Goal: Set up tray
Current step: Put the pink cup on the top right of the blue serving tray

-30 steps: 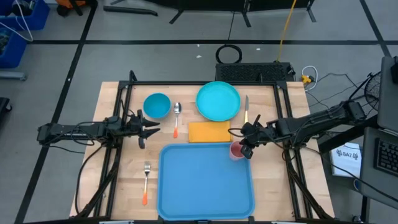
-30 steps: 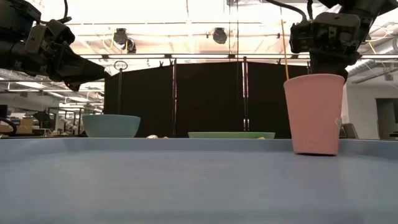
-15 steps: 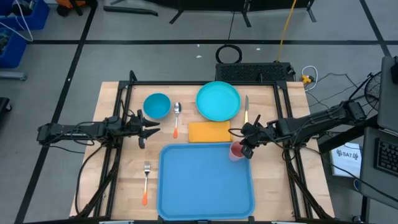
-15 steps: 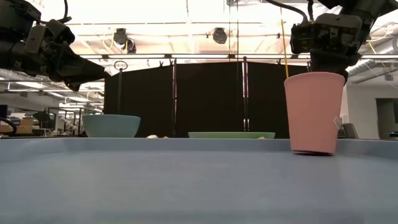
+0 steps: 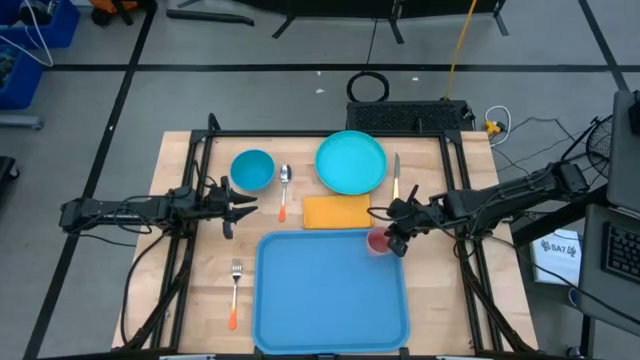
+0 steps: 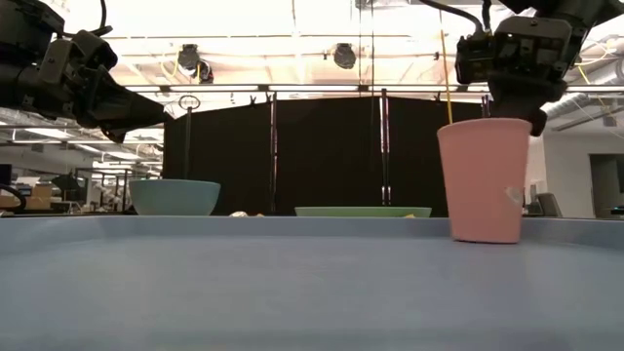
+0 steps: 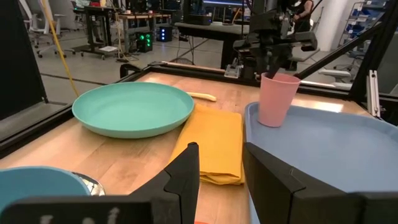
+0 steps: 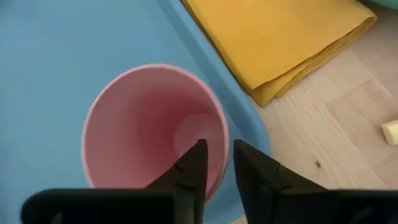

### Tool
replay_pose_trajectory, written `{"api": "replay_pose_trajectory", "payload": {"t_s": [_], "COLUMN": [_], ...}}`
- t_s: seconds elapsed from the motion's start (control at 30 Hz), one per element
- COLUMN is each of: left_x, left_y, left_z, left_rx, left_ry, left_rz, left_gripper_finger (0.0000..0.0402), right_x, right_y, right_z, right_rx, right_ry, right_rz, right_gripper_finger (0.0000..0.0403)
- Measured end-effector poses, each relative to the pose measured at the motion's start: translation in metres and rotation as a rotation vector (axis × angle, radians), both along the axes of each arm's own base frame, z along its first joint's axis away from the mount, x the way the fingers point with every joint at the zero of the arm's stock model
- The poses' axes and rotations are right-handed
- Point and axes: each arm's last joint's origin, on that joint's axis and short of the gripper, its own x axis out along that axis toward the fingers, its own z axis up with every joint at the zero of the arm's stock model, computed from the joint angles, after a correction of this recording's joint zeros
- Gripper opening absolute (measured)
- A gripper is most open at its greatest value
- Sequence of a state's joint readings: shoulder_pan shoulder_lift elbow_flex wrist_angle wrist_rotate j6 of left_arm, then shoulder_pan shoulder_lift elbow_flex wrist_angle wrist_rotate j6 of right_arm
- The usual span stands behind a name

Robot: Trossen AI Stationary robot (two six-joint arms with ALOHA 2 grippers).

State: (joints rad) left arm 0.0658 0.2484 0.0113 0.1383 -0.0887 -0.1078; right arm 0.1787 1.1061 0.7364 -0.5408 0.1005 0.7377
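Note:
The blue tray (image 5: 330, 300) lies at the table's near middle. A pink cup (image 5: 378, 241) stands at the tray's far right corner, also seen in the low view (image 6: 481, 180) and the left wrist view (image 7: 275, 99). My right gripper (image 5: 392, 232) is above the cup's rim, opening to let it go. My left gripper (image 5: 240, 208) hovers open over the bare wood left of the tray, near the spoon, touching nothing. My right gripper is letting go of the pink cup's wall at its rim (image 8: 222, 155), on the side toward the table's right. One finger (image 8: 189, 165) is inside the cup and one (image 8: 255, 174) outside. The fingers come from above, pointing down. The cup is nearly upright, with its base at the tray floor.
Beyond the tray lie an orange-yellow napkin (image 5: 337, 211), a turquoise plate (image 5: 351, 162), a blue bowl (image 5: 252, 169), a spoon (image 5: 285, 190) and a knife (image 5: 396, 175). A fork (image 5: 235, 292) lies left of the tray.
My right gripper has moved the pink cup a little toward the table's left, still at the tray's far right corner. The cup tipped slightly midway and stands nearly upright now.

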Motion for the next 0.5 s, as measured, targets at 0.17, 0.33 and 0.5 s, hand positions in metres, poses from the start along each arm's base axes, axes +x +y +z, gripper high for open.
{"api": "replay_pose_trajectory", "payload": {"t_s": [0.17,0.33,0.5], "left_x": [0.0,0.0,0.0], "left_y": [0.0,0.0,0.0], "left_z": [0.0,0.0,0.0], "left_rx": [0.0,0.0,0.0], "left_ry": [0.0,0.0,0.0], "left_rz": [0.0,0.0,0.0], "left_gripper_finger": [0.0127,0.0127,0.0127], "right_x": [0.005,0.008,0.014], "right_y": [0.001,0.001,0.002], "right_z": [0.003,0.013,0.029], "right_rx": [0.006,0.006,-0.029], "right_ry": [-0.059,-0.091,-0.144], "right_rz": [0.005,0.011,0.033], "right_gripper_finger": [0.0116,0.0143,0.015]}}
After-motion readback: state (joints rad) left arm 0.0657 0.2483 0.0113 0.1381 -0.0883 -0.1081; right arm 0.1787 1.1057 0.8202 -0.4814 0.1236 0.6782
